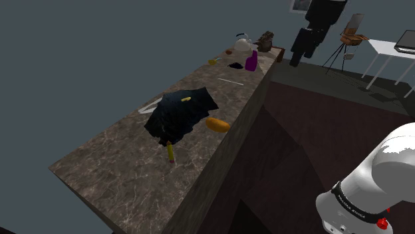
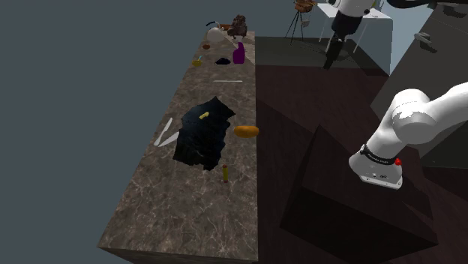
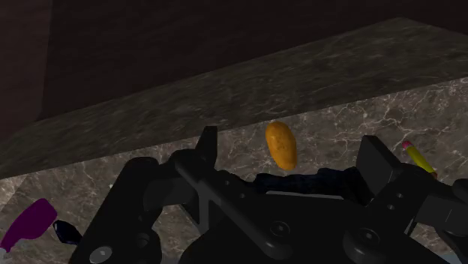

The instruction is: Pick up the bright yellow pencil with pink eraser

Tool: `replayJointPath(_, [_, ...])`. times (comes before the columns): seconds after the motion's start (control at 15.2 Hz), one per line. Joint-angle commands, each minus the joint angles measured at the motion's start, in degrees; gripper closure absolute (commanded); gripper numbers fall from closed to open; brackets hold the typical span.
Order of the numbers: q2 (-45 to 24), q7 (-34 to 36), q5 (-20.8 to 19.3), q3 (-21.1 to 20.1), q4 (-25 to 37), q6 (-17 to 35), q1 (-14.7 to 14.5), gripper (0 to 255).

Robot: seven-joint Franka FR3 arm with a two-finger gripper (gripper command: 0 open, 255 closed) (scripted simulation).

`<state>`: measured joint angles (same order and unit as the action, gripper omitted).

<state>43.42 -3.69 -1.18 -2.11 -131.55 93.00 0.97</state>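
"Black jaws stand parted with nothing between them. I have them off the bench's long side, well apart from the target."

"Where is it?"

"Bright yellow pencil with pink eraser (image 3: 416, 155) lies on the brown veined marble bench (image 1: 113, 173), just beside the crumpled dark cloth (image 1: 179, 113) and near the orange oval lump (image 3: 280, 144)."

"Approach?"

"I'd come down from above, turn the jaws across the shaft and close at mid-length, keeping clear of the cloth."

"Anything unclear?"

"In the wrist view the jaws' own bulk hides the pencil's far end. I can't tell whether the pencil touches the cloth."
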Motion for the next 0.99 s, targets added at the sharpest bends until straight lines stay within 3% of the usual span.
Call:
replayJointPath(0.0, [0.00,0.00,0.00,0.00,0.00,0.00,0.00,0])
replayJointPath(0.92, [-29.04,21.43,9.36,-10.76,11.71,2.31,-1.40,0])
